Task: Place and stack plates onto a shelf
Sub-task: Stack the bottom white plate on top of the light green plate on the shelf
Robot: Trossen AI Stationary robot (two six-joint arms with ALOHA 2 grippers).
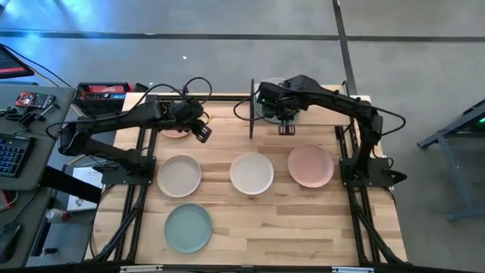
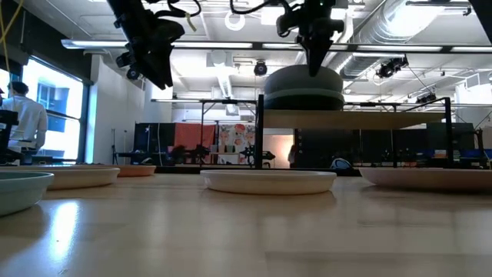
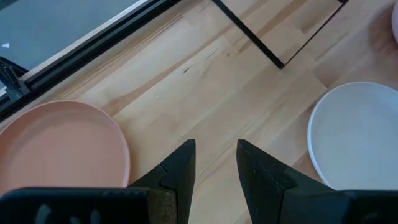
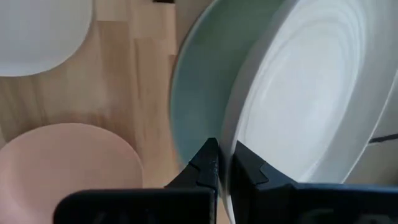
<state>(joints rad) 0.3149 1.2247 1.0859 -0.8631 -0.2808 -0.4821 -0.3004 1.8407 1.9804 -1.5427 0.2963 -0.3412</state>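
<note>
A: Start with the big things. The counter (image 1: pixel 288 227) carries four loose plates in front: a mint plate (image 1: pixel 188 227) nearest the front edge, then a row of beige plate (image 1: pixel 179 175), cream plate (image 1: pixel 251 172) and pink plate (image 1: pixel 310 165). The shelf (image 2: pixel 369 118) stands at the back on thin black posts, with a small stack (image 2: pixel 304 86) already on it.

B: And the arms?

A: The right gripper (image 4: pixel 225 163) is over the shelf, clenched on the rim of a white plate (image 4: pixel 311 99) that lies tilted over a mint one (image 4: pixel 199 81) in the stack. The left gripper (image 3: pixel 216 155) hovers above the back left of the counter with its fingers parted and nothing between them, near another pink plate (image 3: pixel 59 146).

B: So what would make this step go well?

A: I'd say the white plate needs to settle flat and centred on the stack before the fingers let go. Lower it until the rim seats all round, then release and lift straight up, so the rim is not dragged sideways.

B: Anything in the way?

A: The shelf's front post (image 1: pixel 251 106) stands close beside the stack, so a sideways exit risks a knock. The cream and pink plates sit just in front of the shelf, below the arm's way back. Off the counter on the left are a keyboard (image 1: pixel 9 155) and a red box (image 1: pixel 102 92), well clear. A person (image 2: pixel 21 115) stands far off in the room.
</note>
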